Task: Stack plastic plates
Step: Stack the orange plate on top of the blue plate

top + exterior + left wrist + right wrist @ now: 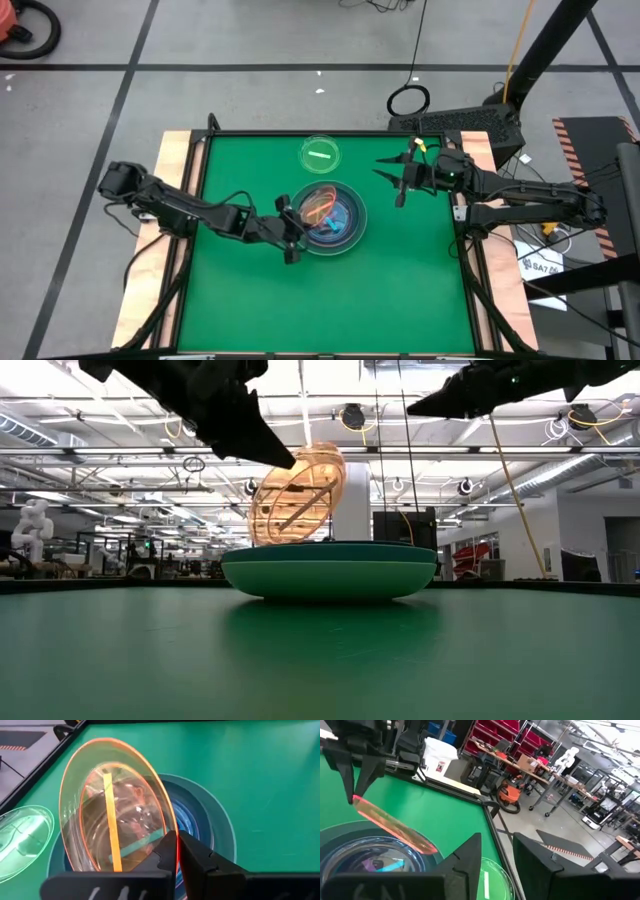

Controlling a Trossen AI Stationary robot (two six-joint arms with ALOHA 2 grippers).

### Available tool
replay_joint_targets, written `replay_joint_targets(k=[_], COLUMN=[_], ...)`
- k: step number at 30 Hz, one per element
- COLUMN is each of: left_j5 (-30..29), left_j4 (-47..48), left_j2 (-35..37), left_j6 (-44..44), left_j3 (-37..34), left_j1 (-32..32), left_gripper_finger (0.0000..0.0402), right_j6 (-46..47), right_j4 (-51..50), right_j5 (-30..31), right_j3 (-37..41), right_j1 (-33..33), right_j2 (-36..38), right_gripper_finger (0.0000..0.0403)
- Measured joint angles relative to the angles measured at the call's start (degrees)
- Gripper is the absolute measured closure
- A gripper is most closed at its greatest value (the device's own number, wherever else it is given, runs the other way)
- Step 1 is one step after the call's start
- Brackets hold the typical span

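A stack of larger plates [340, 238] sits mid-table, its dark teal rim [220, 825] outermost and a small blue plate [192, 820] inside. My left gripper [290, 228] is shut on the small amber plate [115, 810], which stands tilted above the stack [328, 570]. A small green plate [320, 154] lies flat on the mat beyond the stack, toward the far edge. My right gripper [400, 178] hovers open to the right of the stack and above the mat, touching nothing. My left gripper pinches the amber plate's rim [172, 837] between its two fingers [195, 857], coming from the table's left, slanting down. The plate [297, 495] is steeply tilted on edge, and its lower rim reaches into the stack; I cannot tell whether it touches.
The green mat [400, 290] has free room on the near and right sides of the stack. Wooden table edges [175, 150] frame the mat. The small green plate [492, 880] lies well below and to the left of my right gripper [500, 855]. Lab benches and shelves fill the room behind.
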State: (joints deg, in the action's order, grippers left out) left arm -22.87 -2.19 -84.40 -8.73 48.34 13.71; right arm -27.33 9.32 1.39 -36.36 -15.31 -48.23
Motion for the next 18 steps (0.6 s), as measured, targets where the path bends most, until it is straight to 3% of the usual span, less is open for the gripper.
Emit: replay_joint_targets(k=[11,18], left_j5=[2.51,3.23], left_j4=[0.19,-1.38], left_j2=[-0.42,-2.15], left_j6=[-0.24,-0.42], left_j3=[-0.02,-0.02], left_j1=[-2.99,-4.08], left_gripper_finger=[0.0374,0.0319], right_j6=[4.8,5.57], right_j4=[-2.21,-4.45], right_j5=[0.0,0.0], right_j3=[0.0,0.0], right_j1=[0.02,0.02], right_j2=[-0.02,-0.02], right_gripper_finger=[0.0298,0.0298])
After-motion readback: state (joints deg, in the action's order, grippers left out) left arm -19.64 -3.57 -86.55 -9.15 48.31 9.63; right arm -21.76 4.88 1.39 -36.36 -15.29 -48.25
